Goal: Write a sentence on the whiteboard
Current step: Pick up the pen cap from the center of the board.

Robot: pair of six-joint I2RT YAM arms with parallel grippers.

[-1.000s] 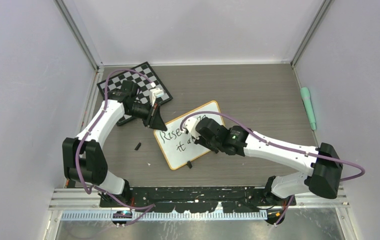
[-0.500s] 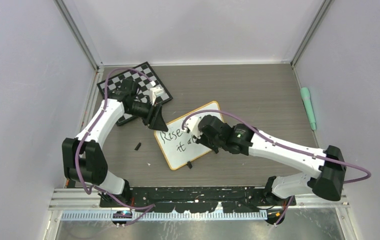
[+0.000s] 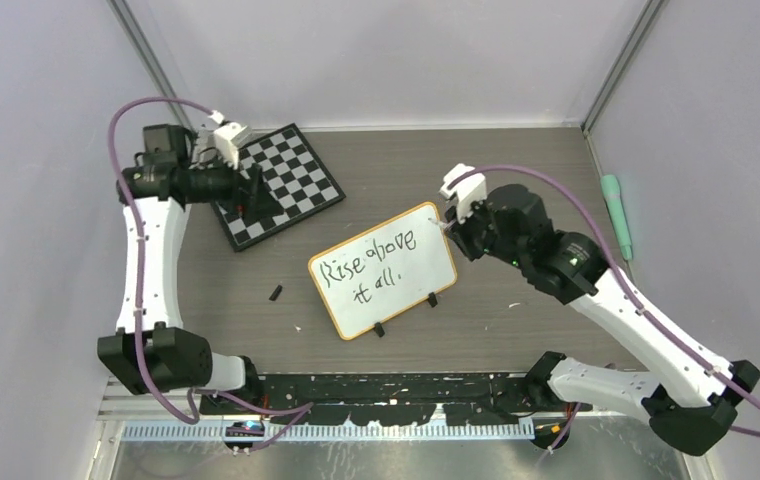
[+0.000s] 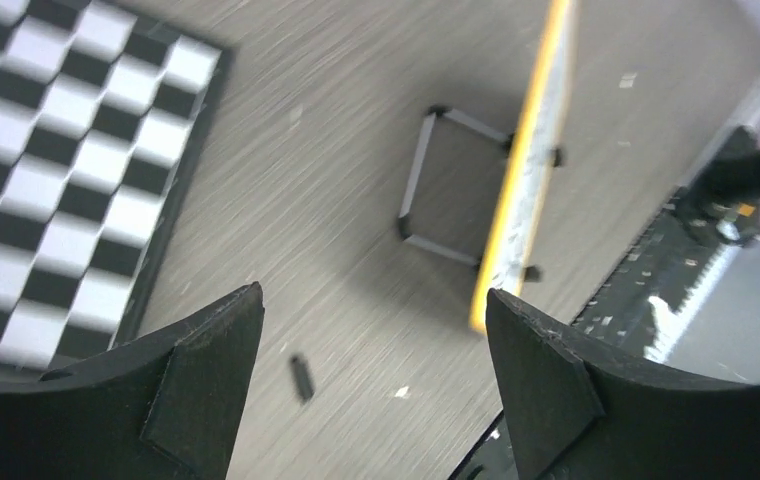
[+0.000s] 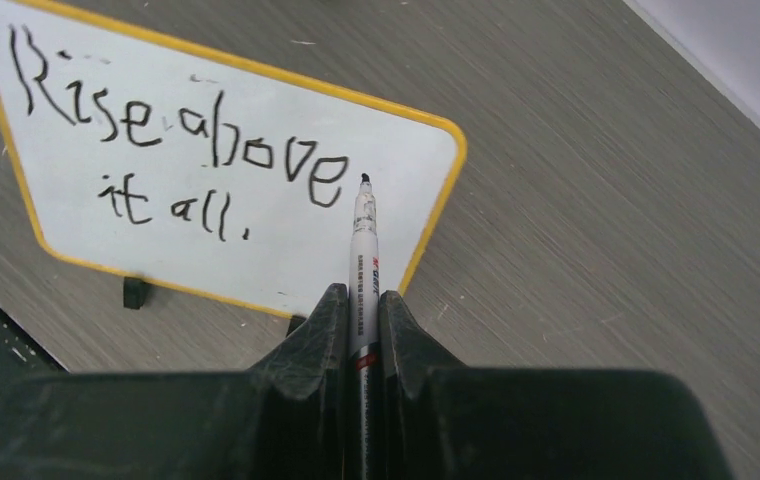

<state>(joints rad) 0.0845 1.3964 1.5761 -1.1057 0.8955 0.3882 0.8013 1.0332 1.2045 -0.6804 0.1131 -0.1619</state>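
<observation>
Looking along the right gripper, we find its jaws pinched tight on a marker that pokes straight out ahead, black tip bare. Just beyond the tip is the whiteboard; the tip lies over its right end, and we cannot tell whether it touches. Ahead and to the left of these jaws runs the sentence, "Rise above it all.", in two lines.

At the left gripper we see the jaws spread wide with nothing between them. Under the gap lies a small black bit on the table. The chessboard sits off their left side. Further ahead and to the right, the whiteboard shows edge-on, well apart from these jaws.
</observation>
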